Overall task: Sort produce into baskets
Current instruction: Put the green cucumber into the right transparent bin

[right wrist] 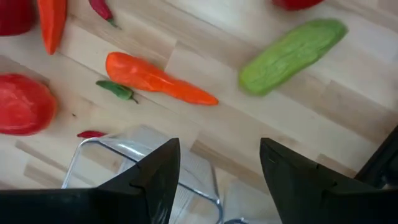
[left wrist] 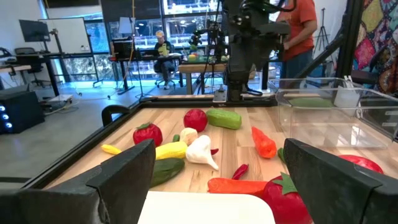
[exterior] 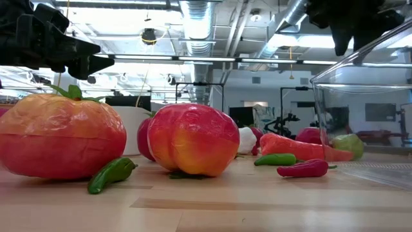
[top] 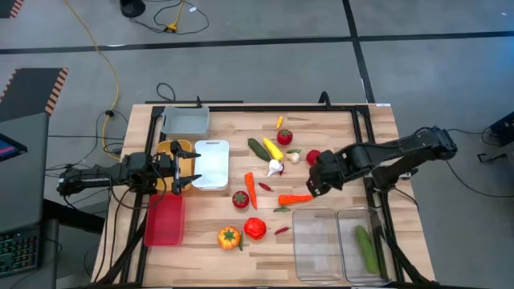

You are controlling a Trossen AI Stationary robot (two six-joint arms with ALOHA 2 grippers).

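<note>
High view: the right gripper [top: 315,186] hovers by the orange carrot [top: 295,198], fingers apart and empty; the left gripper [top: 181,167] waits open over the yellow basket [top: 166,149]. Right wrist view: the carrot [right wrist: 158,79] looks light, hard and slick, best pinched across its thick end; a green chili [right wrist: 115,90] touches it, and the clear basket [right wrist: 149,174] crowds close.

Toy veg [top: 266,178] scattered mid-table, six bins [top: 210,163] at edges, cucumber [top: 366,248] in clear bin
</note>
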